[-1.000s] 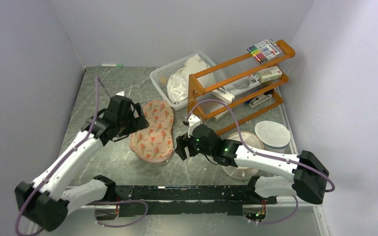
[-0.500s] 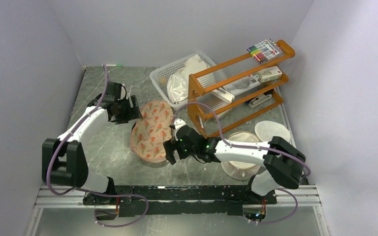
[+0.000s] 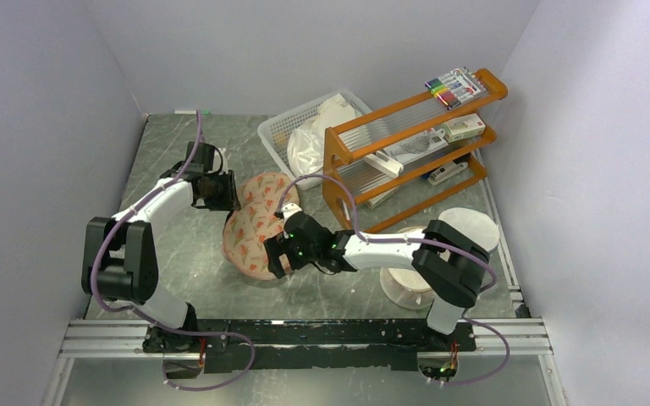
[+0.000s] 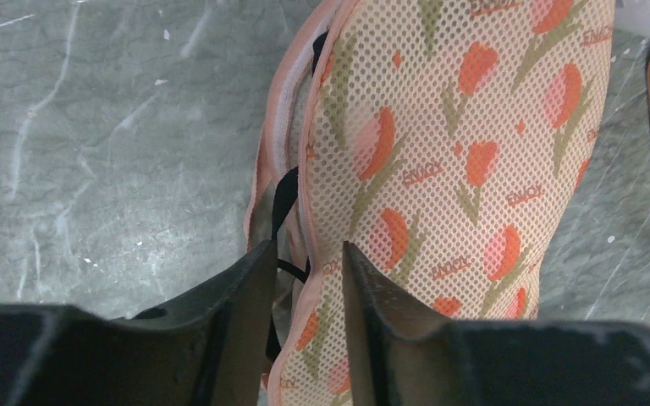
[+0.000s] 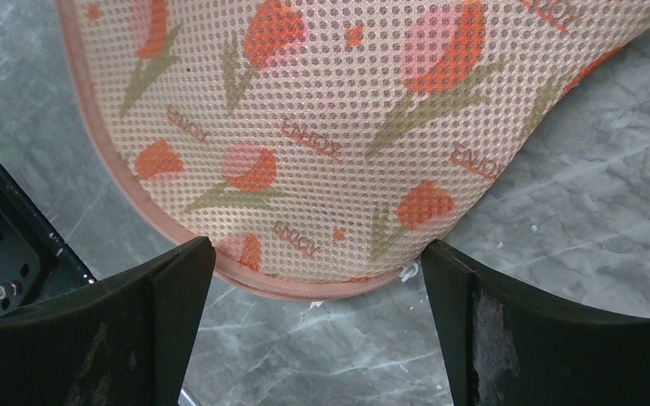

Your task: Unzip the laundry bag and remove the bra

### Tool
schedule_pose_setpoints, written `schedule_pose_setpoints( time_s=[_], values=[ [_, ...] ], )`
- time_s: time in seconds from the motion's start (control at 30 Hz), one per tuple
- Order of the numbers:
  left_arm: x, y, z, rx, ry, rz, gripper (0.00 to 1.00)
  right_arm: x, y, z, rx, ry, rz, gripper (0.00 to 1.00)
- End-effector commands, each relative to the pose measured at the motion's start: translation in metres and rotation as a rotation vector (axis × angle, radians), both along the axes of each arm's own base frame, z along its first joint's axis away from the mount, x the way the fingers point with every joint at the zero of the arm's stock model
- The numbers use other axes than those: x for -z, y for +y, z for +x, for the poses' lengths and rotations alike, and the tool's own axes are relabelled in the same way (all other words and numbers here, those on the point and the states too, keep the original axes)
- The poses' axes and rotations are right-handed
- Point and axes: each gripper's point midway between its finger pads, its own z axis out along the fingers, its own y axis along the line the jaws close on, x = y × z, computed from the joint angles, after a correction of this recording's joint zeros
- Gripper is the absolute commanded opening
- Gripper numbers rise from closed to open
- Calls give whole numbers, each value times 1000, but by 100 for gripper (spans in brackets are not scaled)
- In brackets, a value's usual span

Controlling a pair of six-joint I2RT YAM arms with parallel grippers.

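The laundry bag (image 3: 258,228), a peach mesh pouch with red-orange flowers, lies flat in the middle of the table. Its pink zip rim (image 4: 292,169) gapes along the left side. A thin dark strap of the bra (image 4: 283,199) shows in that gap; the rest of the bra is hidden inside. My left gripper (image 3: 224,193) is at the bag's far left edge. In the left wrist view its jaws (image 4: 305,249) are narrow around the upper flap's rim, with a gap still showing. My right gripper (image 3: 272,258) stands wide open at the bag's near end (image 5: 322,110), its fingers (image 5: 178,288) straddling the rounded tip.
A white basket (image 3: 275,135) holding plastic bags stands behind the bag. An orange rack (image 3: 406,144) is to the right of it. A white mesh drum (image 3: 402,288) and a white round lid (image 3: 467,228) lie at the right. The black rail (image 3: 305,330) runs along the near edge.
My left gripper has moved onto the bag's far left rim and its jaws have narrowed. My right gripper has slid left to the bag's near end and opened wider.
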Motion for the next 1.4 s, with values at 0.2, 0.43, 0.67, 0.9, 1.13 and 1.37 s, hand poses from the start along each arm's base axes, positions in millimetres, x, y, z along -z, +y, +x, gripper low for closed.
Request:
schedule_pose_setpoints(
  time_s=[0.2,0.43,0.67,0.9,1.13,1.37],
  values=[
    [0,11,-5,-25,-12,37,7,-1,39,-9,-45,-21,42,93],
    [-27,39,-42,-164,8,130,7,-25,85,-33,-121,-25,140,93],
    [-58,37,-60,-136,-3,114,7,-86,64,-29,-65,-100,225,99],
    [-85,-5,-62,-37,-2,-108,7,-148,-16,-31,28,-201,173,100],
    [-111,-52,-72,13,16,-346,7,-244,-96,-36,156,-315,289,100],
    [-108,-119,-91,66,76,-416,7,-298,-142,-43,208,-394,404,100]
  ],
)
